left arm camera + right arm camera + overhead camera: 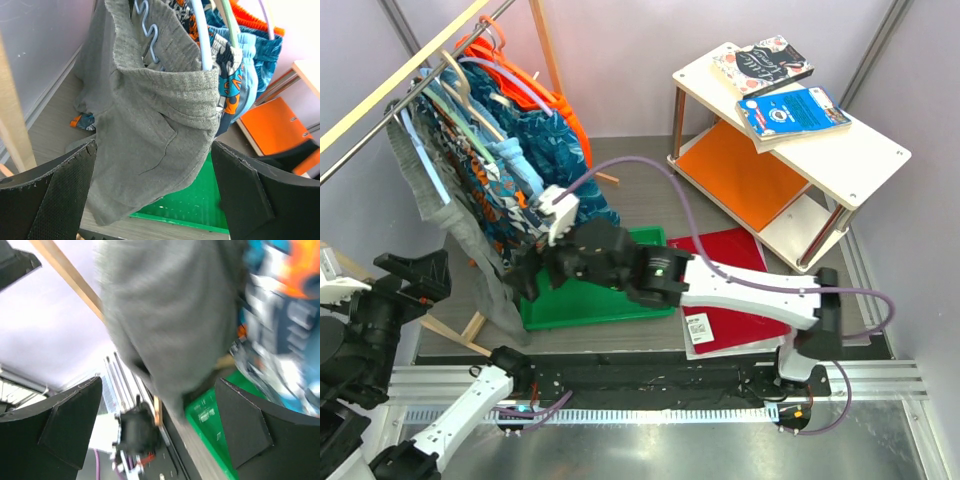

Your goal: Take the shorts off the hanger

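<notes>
Top external is showing the grey shorts (492, 283) hanging at the near end of the rail (380, 105), in front of the floral shorts (485, 190). The right gripper (527, 277) is reaching across to their lower edge above the tray (610, 300), and the left gripper (415, 272) is hovering just beside them. The step in hand, as I judge it, is the approach for a first grasp: the shorts are not yet coming off their hanger (199, 35). In the right wrist view the jaws are standing wide apart, with grey cloth dangling into the gap. In the left wrist view the jaws are likewise spread, facing the folded waistband without touching it. The next move is probably calling for one gripper to close on a thick fold, then draw it sideways along the hanger's arm rather than straight down, since the waistband is draping over it. The right wrist view is blurring badly, so I cannot tell whether a pad is grazing the cloth. How the hanger is holding the shorts is lying hidden inside the fold, and neighbouring garments are crowding the hooks.
</notes>
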`<action>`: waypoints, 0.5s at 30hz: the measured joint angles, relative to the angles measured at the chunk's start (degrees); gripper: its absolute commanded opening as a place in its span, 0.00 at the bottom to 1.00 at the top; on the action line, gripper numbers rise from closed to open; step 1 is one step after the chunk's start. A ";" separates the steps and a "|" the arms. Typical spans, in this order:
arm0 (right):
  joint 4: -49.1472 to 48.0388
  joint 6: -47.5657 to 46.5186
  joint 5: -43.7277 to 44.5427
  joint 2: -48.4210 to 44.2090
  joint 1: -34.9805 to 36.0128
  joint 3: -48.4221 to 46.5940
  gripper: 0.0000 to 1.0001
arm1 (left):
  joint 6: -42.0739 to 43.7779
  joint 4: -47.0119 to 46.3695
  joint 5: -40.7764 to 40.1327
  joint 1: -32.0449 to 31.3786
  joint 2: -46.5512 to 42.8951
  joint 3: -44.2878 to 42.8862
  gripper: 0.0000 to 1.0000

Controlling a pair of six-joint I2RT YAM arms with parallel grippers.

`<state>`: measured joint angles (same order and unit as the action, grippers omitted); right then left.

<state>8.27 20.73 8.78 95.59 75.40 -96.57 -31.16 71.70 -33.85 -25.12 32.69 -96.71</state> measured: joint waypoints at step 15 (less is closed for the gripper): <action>0.46 -10.84 22.71 22.88 6.34 -26.43 0.63 | -3.67 -0.31 -1.68 -3.13 -10.19 -3.72 0.84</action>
<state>8.73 9.89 31.48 118.48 81.73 -123.00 -34.83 71.40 -35.53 -28.25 22.50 -100.42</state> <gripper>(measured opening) 0.672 0.849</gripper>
